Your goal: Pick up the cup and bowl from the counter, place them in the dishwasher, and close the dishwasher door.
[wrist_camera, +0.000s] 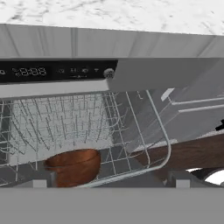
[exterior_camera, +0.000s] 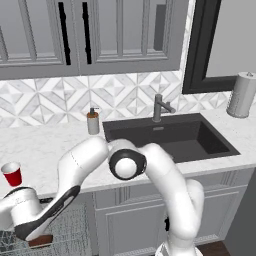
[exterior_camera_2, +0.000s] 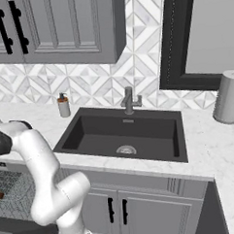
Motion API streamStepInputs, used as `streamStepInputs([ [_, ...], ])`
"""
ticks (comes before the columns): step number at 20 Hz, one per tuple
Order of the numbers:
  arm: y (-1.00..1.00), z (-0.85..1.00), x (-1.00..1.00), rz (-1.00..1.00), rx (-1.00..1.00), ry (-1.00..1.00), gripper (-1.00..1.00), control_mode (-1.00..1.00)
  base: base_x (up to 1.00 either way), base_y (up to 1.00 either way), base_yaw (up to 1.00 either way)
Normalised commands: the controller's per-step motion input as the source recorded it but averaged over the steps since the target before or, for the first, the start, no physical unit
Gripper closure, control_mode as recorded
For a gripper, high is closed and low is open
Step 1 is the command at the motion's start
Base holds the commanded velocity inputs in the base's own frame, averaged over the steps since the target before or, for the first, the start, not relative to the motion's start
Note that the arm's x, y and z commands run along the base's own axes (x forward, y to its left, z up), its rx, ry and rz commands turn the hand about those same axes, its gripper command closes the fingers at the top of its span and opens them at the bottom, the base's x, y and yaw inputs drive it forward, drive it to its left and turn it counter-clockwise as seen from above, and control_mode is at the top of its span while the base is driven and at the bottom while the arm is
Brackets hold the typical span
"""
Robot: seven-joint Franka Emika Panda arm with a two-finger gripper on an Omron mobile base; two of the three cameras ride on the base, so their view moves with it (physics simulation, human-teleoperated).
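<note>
Bowl (wrist_camera: 73, 166) is down in the wire rack (wrist_camera: 65, 118) of the dishwasher (wrist_camera: 57, 72), sitting between the tines near the rack's front edge, tilted a bit from what the hand view gives. The gripper (wrist_camera: 108, 183) is just above it, jaws spread wide with the two tips standing either side and nothing between them, so this reads as release done and the step in hand is backing out. Lift straight up and clear before you swing; the rack's front rail curves right by the right tip and a sideways pull could snag it or nudge the bowl. Don't drag the wrist under the counter (exterior_camera: 45, 145) lip on the way up. Next target is the cup (exterior_camera: 12, 174), upright on the counter at the far left, close to the front edge, well apart from the soap dispenser (exterior_camera: 93, 121) and the sink (exterior_camera: 170, 137); come at it from above or the side with the jaws kept wide, it's light and near the edge so it could tip off. Pose: the arm folds hard left from the base, elbow high in front of the sink, forearm slanting down below counter level, hand low over the rack. Door still to close, cup still out.
</note>
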Motion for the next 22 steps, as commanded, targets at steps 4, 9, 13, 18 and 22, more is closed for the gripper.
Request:
streamStepInputs([
  [4, -0.53, 1.0, -0.2, 0.13, 0.34, -0.04, -1.0, -1.0, 0.0, 0.0, 0.0],
  [9, -0.67, 1.0, 0.0, 0.16, 0.38, 0.1, -1.0, -1.0, 0.0, 0.0, 0.0],
  [13, -0.18, 1.0, 0.04, 0.27, 0.28, 0.19, -1.0, -1.0, 0.0, 0.0, 0.0],
  [18, -0.06, 1.0, 0.32, 0.17, 0.19, 0.37, -1.0, -1.0, 0.0, 0.0, 0.0],
  [22, -0.05, 0.78, 0.71, -0.01, 0.01, 0.53, -1.0, -1.0, 0.0, 0.0, 0.0],
])
